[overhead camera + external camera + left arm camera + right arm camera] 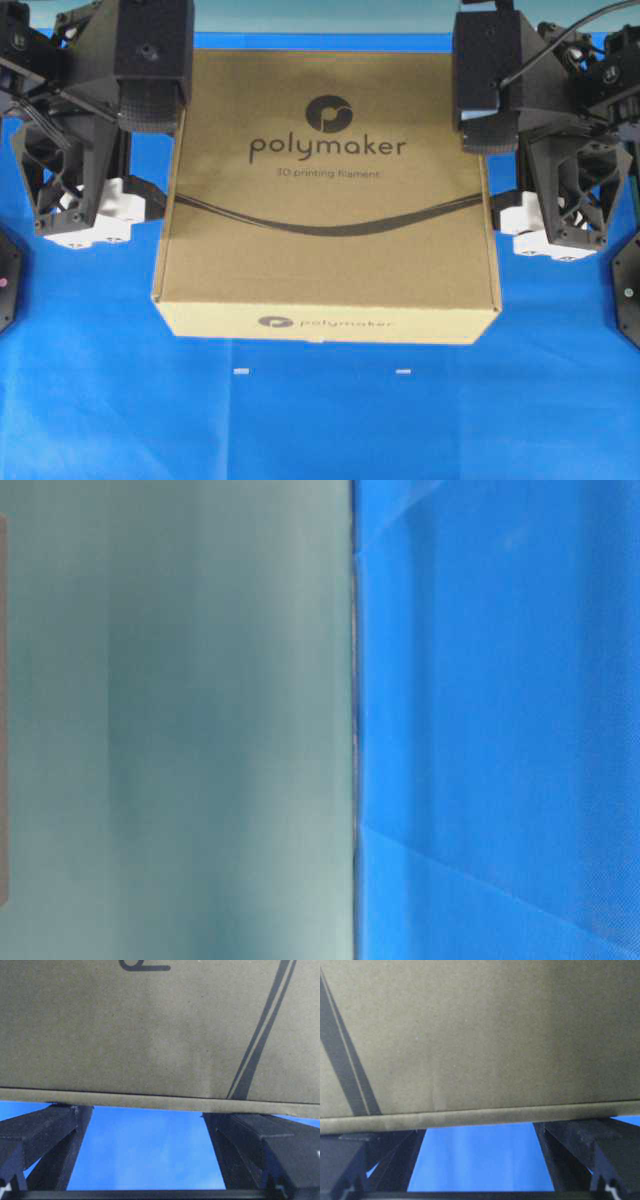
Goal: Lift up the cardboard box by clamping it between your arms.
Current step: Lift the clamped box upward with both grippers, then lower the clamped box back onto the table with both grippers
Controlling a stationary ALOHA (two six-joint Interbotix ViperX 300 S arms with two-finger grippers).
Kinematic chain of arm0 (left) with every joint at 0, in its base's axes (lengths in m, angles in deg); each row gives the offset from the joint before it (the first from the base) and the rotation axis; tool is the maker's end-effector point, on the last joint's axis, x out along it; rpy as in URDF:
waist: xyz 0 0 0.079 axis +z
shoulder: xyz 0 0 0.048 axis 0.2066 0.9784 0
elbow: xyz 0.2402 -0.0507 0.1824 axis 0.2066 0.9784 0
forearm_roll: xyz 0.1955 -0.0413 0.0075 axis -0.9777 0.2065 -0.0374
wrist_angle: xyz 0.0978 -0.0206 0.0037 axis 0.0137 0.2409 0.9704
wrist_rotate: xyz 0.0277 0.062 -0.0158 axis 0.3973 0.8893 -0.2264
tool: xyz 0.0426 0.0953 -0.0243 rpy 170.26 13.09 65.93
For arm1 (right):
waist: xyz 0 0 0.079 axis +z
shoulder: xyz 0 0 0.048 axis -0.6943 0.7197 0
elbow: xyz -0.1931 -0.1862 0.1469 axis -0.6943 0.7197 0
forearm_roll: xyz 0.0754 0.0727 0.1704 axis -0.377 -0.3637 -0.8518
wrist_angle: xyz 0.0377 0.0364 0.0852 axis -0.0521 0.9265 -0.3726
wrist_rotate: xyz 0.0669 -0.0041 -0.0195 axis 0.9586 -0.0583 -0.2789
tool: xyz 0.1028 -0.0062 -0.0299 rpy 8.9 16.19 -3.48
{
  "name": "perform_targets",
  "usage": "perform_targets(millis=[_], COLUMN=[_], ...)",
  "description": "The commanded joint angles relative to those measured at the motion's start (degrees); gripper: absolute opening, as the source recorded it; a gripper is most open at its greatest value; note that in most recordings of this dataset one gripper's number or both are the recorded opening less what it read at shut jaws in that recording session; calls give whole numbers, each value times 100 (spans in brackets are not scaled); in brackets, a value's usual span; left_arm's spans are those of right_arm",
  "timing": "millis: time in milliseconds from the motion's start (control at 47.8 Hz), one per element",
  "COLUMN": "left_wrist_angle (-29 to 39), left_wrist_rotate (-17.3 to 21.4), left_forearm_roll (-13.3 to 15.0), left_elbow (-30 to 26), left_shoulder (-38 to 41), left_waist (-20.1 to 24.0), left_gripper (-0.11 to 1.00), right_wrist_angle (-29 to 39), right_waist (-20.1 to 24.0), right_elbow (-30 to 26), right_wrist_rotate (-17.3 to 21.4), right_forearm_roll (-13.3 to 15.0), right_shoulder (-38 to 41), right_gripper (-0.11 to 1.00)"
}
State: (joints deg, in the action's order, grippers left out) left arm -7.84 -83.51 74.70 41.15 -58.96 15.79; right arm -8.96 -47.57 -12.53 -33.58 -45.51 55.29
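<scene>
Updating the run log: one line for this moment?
cardboard box: held between arms above blue cloth | left end effector: open, under box edge | right end effector: open, likewise

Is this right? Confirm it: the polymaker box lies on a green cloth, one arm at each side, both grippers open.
Wrong in colour and in where the box is. In the overhead view the cardboard box is held between the arms above a blue cloth. The left gripper and the right gripper are indeed open beside it.

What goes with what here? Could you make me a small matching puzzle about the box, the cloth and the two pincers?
Things:
1. cardboard box
2. blue cloth
3. left pincer
4. right pincer

Descriptions:
A. covers the table
B. open, at the box's left side
C. tan, printed with a dark logo
D. open, at the box's right side

Pairs: 1-C, 2-A, 3-B, 4-D
</scene>
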Motion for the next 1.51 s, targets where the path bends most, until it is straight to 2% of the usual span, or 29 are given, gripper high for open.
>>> perform_targets(millis=[0, 314, 460, 628, 837, 1255, 1485], left_wrist_angle=[-220, -229, -308, -598, -1283, -2215, -2909], left_wrist_rotate=[-35, -44, -53, -35, -44, -44, -35], left_forearm_roll=[18, 0, 0, 0, 0, -18, -26], left_elbow=[-272, -325, -88, 360, 1099, 1925, 2584], left_shoulder=[202, 211, 246, 246, 237, 352, 519], left_waist=[-9, 9, 0, 0, 0, 9, 97], left_gripper=[86, 86, 86, 86, 86, 86, 86], right_wrist_angle=[-237, -237, -413, -888, -1424, -2496, -3261], right_waist=[-18, -62, -70, -88, -88, -88, -105], right_elbow=[-229, -193, 176, 738, 1222, 2320, 2883], right_wrist_rotate=[18, 0, -18, -9, -35, -53, -53], right_forearm_roll=[-18, -9, -9, -9, -18, -9, -9], right_shoulder=[167, 176, 185, 167, 158, 290, 448], right_gripper=[98, 98, 98, 98, 98, 98, 98])
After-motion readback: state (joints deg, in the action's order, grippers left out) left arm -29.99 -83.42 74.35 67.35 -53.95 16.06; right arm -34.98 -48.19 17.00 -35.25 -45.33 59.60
